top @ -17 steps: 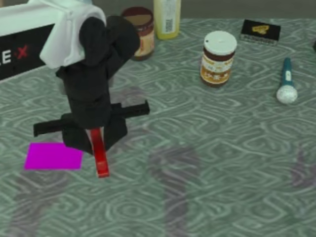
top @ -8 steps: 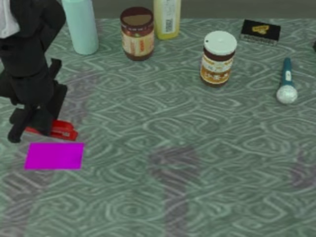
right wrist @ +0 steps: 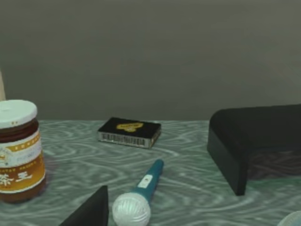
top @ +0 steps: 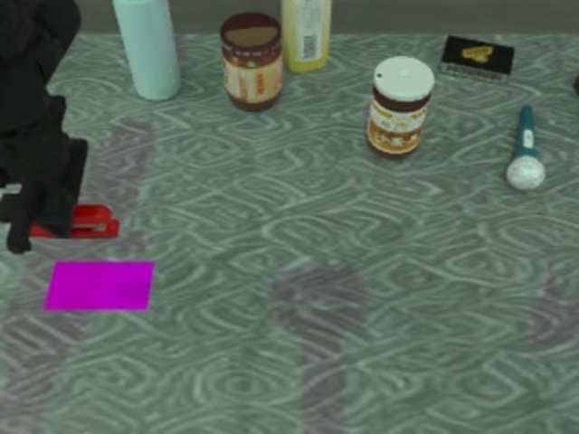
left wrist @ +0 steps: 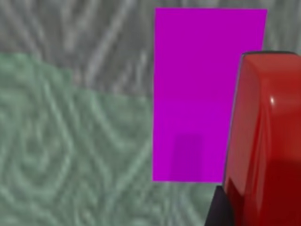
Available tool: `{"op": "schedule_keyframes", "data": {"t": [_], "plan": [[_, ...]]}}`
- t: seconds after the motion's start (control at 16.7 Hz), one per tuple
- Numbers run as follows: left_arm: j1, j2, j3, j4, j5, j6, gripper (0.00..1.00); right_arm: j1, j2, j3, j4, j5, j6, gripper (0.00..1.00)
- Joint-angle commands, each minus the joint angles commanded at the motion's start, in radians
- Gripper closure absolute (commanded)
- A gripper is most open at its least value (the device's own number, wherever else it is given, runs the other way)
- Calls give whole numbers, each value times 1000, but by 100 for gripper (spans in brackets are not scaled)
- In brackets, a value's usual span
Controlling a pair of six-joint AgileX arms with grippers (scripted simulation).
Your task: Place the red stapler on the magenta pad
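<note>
The red stapler (top: 90, 221) hangs crosswise at the table's left, just behind the magenta pad (top: 99, 286) as the top view shows it. My left gripper (top: 43, 222) is shut on the stapler's left part, and its black body hides that end. In the left wrist view the red stapler (left wrist: 265, 141) fills one side, with a dark finger (left wrist: 217, 213) against it. The magenta pad (left wrist: 207, 94) lies flat beyond, partly covered by the stapler. My right gripper (right wrist: 141, 223) is parked off the top view's right side and stands open, with one fingertip (right wrist: 94, 212) showing.
Along the back stand a pale green bottle (top: 147, 50), a brown jar (top: 252, 61), a yellow bottle (top: 306, 33) and a white-lidded jar (top: 400, 107). A black box (top: 477, 58) and a teal microphone (top: 525, 149) lie at the right. A black block (right wrist: 256, 141) sits near my right gripper.
My left arm swung left with the stapler, from the pad's right edge to behind the pad. The stapler turned from pointing front-to-back to lying crosswise.
</note>
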State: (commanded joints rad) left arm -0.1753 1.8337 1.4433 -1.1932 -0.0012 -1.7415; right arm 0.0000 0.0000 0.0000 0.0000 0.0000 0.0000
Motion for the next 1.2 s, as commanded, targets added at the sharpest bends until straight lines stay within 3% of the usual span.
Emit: {"op": "schedule_keyframes", "data": {"t": [0.24,0.72,1.02,1.2], "plan": [[-3,14,-31,39,1,2,100,0,0,0,0,0,0,0],[0,114,-243,361,0,2,100,0,0,0,0,0,0,0],[0,122,-257,378,1,1,100,0,0,0,0,0,0,0],[0,122,-257,378,1,1,77,0,0,0,0,0,0,0]]}}
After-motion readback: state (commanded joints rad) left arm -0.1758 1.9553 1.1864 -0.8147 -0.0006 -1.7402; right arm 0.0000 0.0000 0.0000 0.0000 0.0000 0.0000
